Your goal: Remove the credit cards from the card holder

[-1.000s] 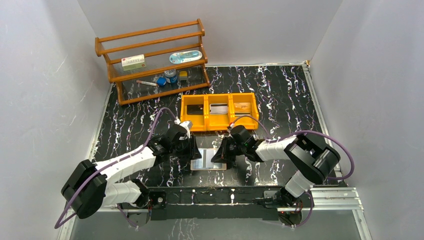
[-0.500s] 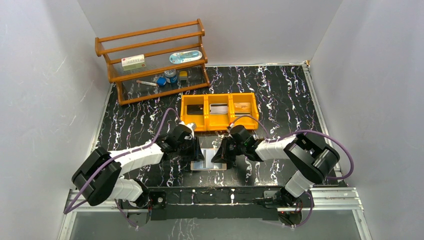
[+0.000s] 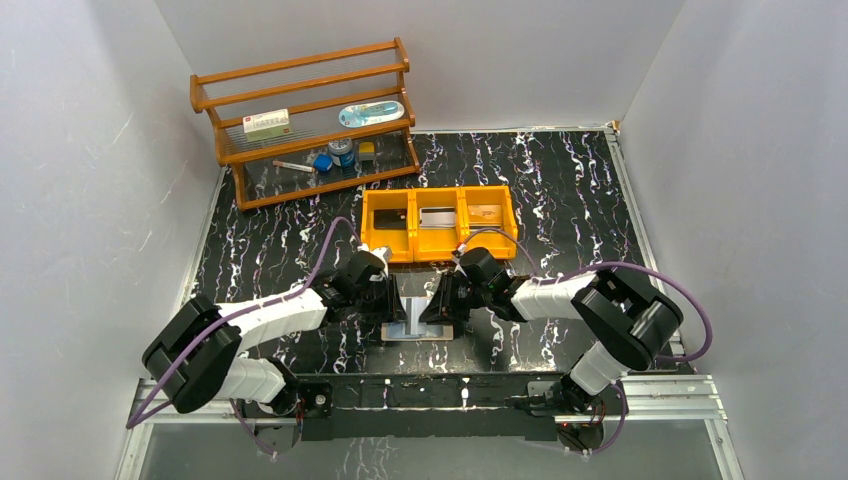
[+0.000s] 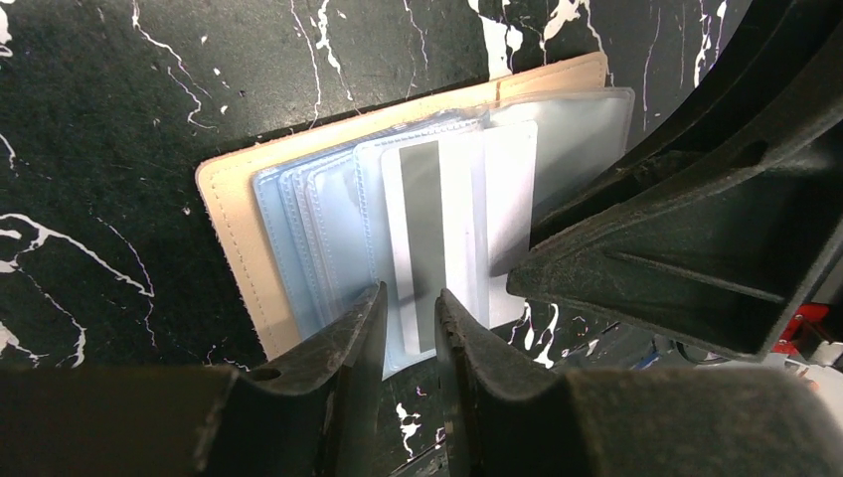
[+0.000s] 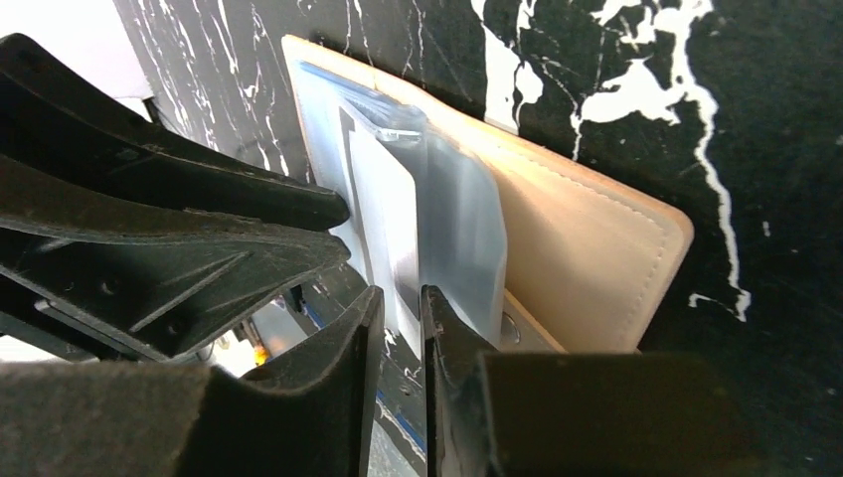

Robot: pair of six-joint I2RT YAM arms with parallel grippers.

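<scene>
The card holder (image 3: 415, 327) lies open between my two grippers near the table's front; its tan cover (image 4: 234, 199) and pale blue pocket panels (image 4: 328, 209) show in the left wrist view. A silvery-grey credit card (image 4: 452, 219) with a grey stripe sits in a raised panel; it also shows in the right wrist view (image 5: 390, 214). My left gripper (image 4: 410, 313) is a little open, its fingers either side of that card's near end. My right gripper (image 5: 396, 318) is a little open at the raised panel's edge, over the tan cover (image 5: 587, 238). Both grippers face each other (image 3: 397, 305) (image 3: 437, 303).
A yellow three-compartment bin (image 3: 438, 250) stands just behind the holder, with a silvery card (image 3: 438, 218) and a tan card (image 3: 487, 213) in it. A wooden shelf (image 3: 305, 120) with small items stands at the back left.
My left gripper has moved down a little over the card holder, close to the right gripper. The right gripper has opened slightly and stays at the holder.
</scene>
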